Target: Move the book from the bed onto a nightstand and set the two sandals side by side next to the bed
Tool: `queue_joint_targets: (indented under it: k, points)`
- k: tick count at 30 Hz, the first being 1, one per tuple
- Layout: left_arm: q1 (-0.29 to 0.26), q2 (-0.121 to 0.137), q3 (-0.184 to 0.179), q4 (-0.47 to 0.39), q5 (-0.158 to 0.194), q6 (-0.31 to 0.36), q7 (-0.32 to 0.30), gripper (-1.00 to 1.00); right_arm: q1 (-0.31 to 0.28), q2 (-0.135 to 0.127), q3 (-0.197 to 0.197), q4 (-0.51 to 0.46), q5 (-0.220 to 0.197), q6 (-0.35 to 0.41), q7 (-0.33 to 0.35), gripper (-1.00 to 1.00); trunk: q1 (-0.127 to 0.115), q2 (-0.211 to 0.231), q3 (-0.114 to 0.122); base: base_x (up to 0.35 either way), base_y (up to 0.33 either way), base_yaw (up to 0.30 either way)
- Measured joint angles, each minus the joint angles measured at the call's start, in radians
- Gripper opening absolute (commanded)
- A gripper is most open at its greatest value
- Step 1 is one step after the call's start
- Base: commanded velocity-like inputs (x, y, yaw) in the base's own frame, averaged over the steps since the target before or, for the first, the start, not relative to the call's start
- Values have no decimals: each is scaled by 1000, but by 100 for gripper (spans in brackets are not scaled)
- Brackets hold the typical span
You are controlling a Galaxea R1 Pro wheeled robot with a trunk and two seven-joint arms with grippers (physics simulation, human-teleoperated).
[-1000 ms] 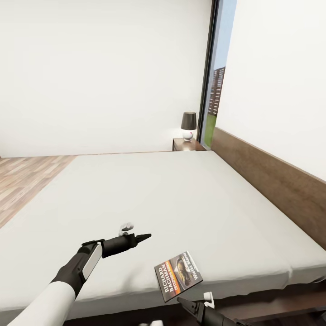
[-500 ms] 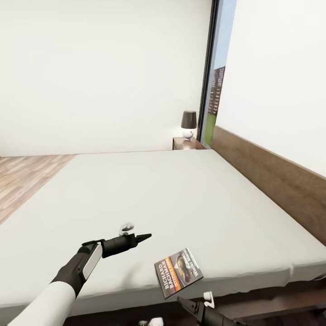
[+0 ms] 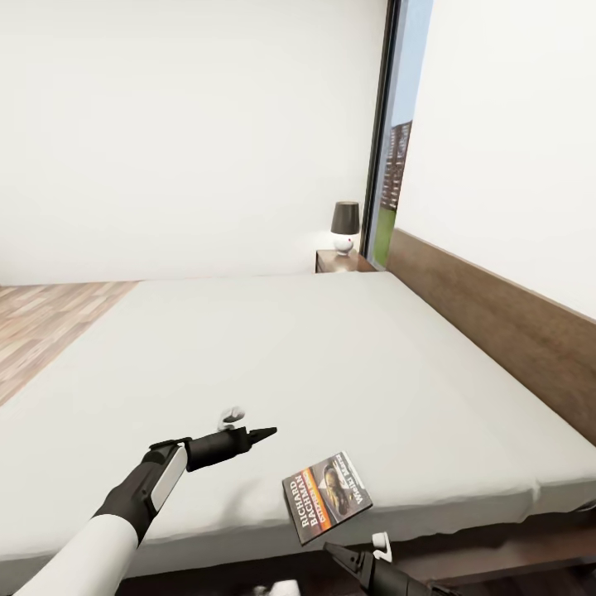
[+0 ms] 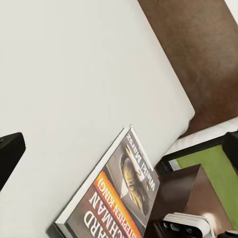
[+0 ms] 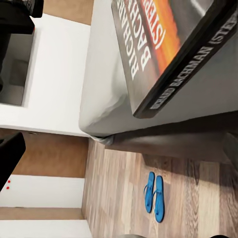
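The book (image 3: 325, 497) lies flat on the bed (image 3: 273, 356) near the mattress's front edge, dark cover up with white lettering and an orange band. My left gripper (image 3: 263, 432) hovers over the mattress just left of the book, open; its wrist view shows the book (image 4: 119, 193) in the lower part of the picture. Below the bed's edge in front of the book, my right gripper (image 3: 335, 550) is open, and the book's spine (image 5: 183, 74) sits close in its wrist view. Two blue sandals (image 5: 154, 196) lie side by side on the wood floor. The nightstand (image 3: 339, 261) stands at the bed's far corner.
A lamp (image 3: 345, 228) with a dark shade sits on the nightstand beside the tall window (image 3: 396, 141). The brown headboard (image 3: 497, 331) runs along the bed's right side. Wood floor (image 3: 41, 323) shows left of the bed.
The whole head picture has slid up a few pixels, so the camera moved slightly. Both arms and the book keep their places.
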Motion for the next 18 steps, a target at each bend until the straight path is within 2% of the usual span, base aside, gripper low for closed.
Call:
queue_joint_targets:
  k: [5, 18]
  points:
    - [0, 0, 0, 0, 0, -1, 0, 100, 0, 0, 0, 0, 0, 0, 0, 100, 0, 0, 0, 174, 0, 0]
    - [0, 0, 0, 0, 0, 0, 0, 100, 0, 0, 0, -1, 0, 0, 0, 100, 0, 0, 0, 14, 0, 0]
